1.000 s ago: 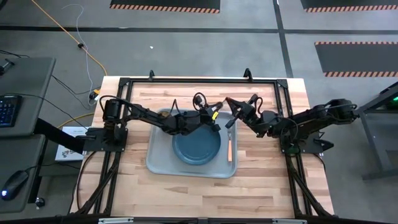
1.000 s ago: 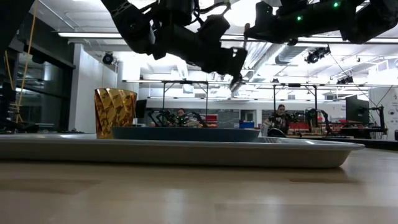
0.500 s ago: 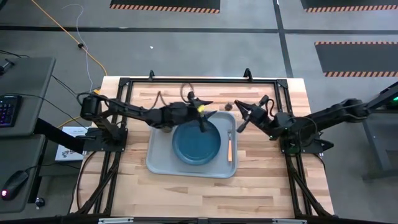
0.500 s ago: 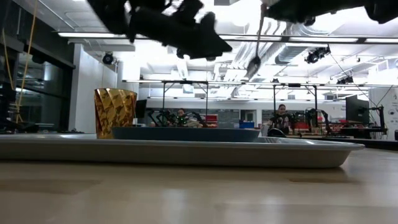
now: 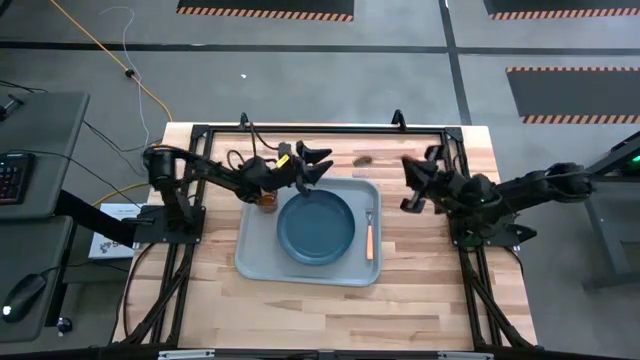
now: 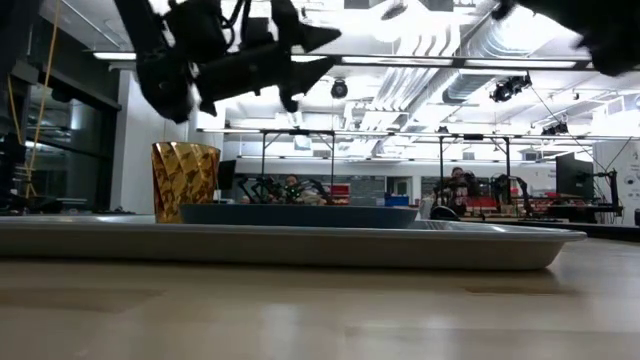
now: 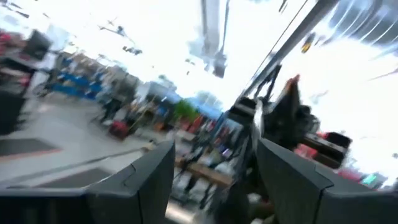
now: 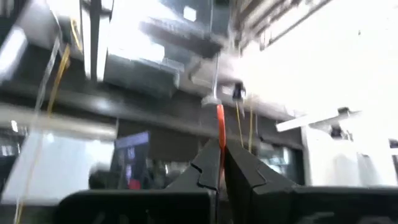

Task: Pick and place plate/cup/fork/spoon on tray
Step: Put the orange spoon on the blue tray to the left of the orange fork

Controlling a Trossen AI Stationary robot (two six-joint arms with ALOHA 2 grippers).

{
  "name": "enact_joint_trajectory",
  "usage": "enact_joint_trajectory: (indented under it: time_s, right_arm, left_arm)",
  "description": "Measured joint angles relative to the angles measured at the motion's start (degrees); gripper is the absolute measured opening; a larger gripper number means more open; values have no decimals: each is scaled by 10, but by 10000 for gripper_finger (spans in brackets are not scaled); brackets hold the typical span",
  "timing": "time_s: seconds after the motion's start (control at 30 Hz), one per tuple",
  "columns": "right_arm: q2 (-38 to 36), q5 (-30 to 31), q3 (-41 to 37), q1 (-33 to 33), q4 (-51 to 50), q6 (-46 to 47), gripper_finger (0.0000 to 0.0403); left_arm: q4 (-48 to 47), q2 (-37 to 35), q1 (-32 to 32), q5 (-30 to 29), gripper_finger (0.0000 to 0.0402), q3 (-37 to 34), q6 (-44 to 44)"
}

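The grey-blue tray (image 5: 250,262) lies mid-table. On it rest the dark blue plate (image 5: 316,227), the amber cup (image 5: 266,200) at its far left corner and the orange-handled fork (image 5: 369,236) along its right side. In the low view the cup (image 6: 185,180) stands upright left of the plate (image 6: 300,215). My left gripper (image 5: 312,165) is open and empty above the tray's far edge, its fingers (image 7: 149,177) wide apart. My right gripper (image 5: 408,185) is right of the tray, tipped upward and shut on the spoon (image 8: 219,121). My right gripper pinches the spoon's orange handle end (image 8: 221,138) between its two fingertips. The spoon runs on past the fingers, in line with them, its silver stem and bowl (image 8: 212,98) farthest out. It is lifted clear of the table and tray.
A black frame (image 5: 320,130) runs round the table's far edge and sides. Bare wood lies left, right and in front of the tray (image 6: 300,245). Desks with a keyboard and mouse stand beyond the table's left edge.
My left gripper has drawn back from above the plate toward the table's far left and tipped upward. My right gripper has gone toward the table's right edge with the spoon and tipped up. Plate, cup and fork have stayed in place.
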Motion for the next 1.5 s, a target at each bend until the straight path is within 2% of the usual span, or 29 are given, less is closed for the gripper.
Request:
enact_joint_trajectory:
  time_s: [0.07, 0.17, 0.3, 0.4, 0.6, 0.77, 0.93, 1.23, 1.5]
  right_arm:
    - [27, -29, 41, -23, 4, 11, 0]
    - [72, -33, 98, -34, 1, 5, 0]
    - [121, -44, 149, -39, -4, 1, 0]
    - [145, -30, 162, -38, -6, -19, 0]
    - [150, 6, 163, -38, -17, -36, 0]
    - [150, 8, 163, -33, -45, -29, 0]
    - [150, -6, 163, -33, -56, -6, 0]
    - [146, -20, 163, -33, -35, 1, 0]
    - [140, -21, 163, -20, -65, -6, 0]
  left_arm:
    - [21, 30, -7, 0, 218, 20, -22]
    - [12, 61, -12, 4, 217, 60, -37]
    - [19, 88, -14, 53, 216, 86, -63]
    - [21, 83, -13, 81, 216, 87, -61]
    - [21, 36, -11, 107, 215, 63, -8]
    - [21, 5, -14, 71, 215, 39, 34]
    - [21, 4, -16, 41, 208, 33, 42]
    - [16, 4, -17, 52, 185, 33, 67]
    - [8, 4, -16, 50, 184, 33, 110]
